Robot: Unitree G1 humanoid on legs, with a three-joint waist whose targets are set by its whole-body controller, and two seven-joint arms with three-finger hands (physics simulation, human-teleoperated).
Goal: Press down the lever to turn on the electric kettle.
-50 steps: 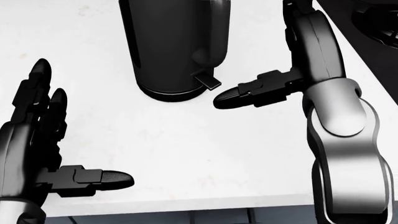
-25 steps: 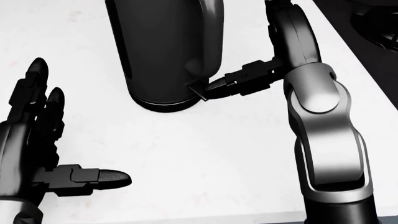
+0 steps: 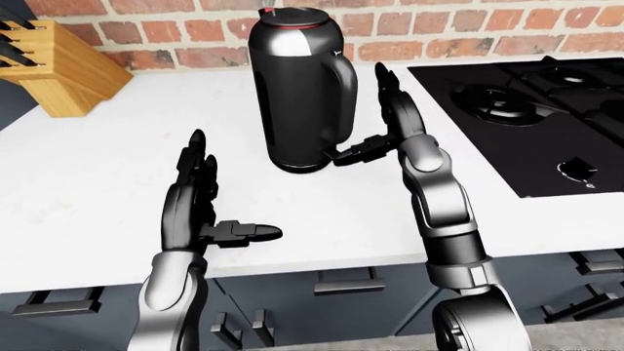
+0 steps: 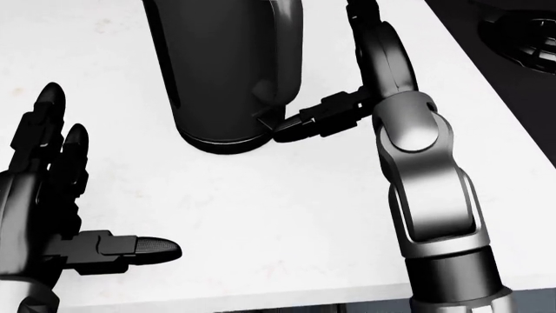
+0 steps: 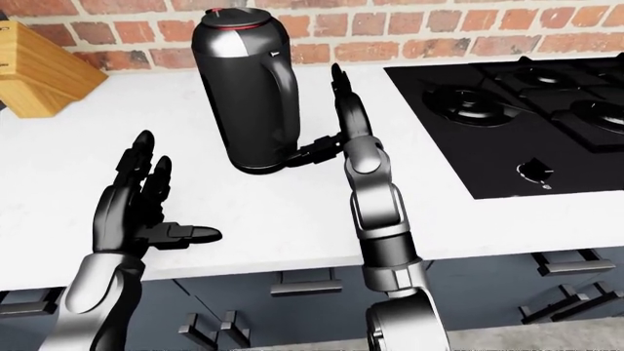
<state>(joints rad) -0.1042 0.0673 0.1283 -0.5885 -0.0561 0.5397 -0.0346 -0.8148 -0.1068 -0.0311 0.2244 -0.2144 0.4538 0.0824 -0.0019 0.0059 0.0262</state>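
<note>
One finger of the right robot hand [image 4: 347, 91] sticks out sideways to the left, and its tip is on the small lever [image 4: 265, 119] at the bottom of the kettle [image 3: 298, 88]. The other fingers of this robot hand point up and away, spread wide, and hold nothing. The left robot hand [image 3: 200, 201] is wide too, with its fingers up and one finger poking right. It hangs over the worktop [image 3: 107, 161] near the robot, apart from the kettle, and holds nothing.

The black kettle stands upright on the white worktop, close to the brick wall [image 3: 459, 33]. A black stove [image 3: 527, 110] is on the right. A wooden knife block [image 3: 53, 69] is far off on the left.

I think the press is just starting. No light shows on the kettle, so I cannot tell if it is on.
</note>
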